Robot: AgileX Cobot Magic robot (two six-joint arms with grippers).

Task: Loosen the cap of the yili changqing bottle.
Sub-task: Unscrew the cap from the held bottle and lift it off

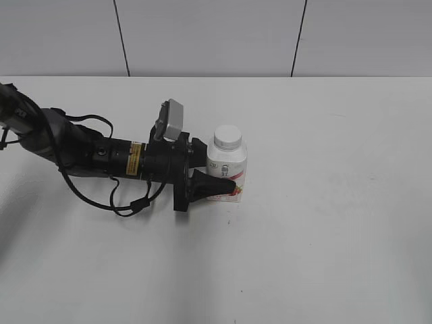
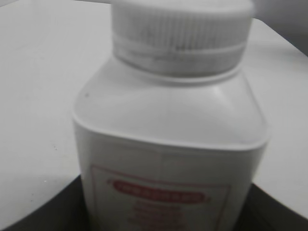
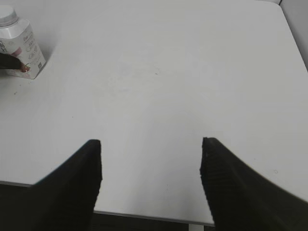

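The black left gripper reaches in from the left with its jaws set either side of the lower body of the small squat white plastic bottle with a pink-banded label; it appears clamped on it, though the contact is partly hidden. The bottle stands upright on the white table, its ribbed round white screw cap on top. Well apart, the black right gripper hangs with jaws spread wide, holding nothing.
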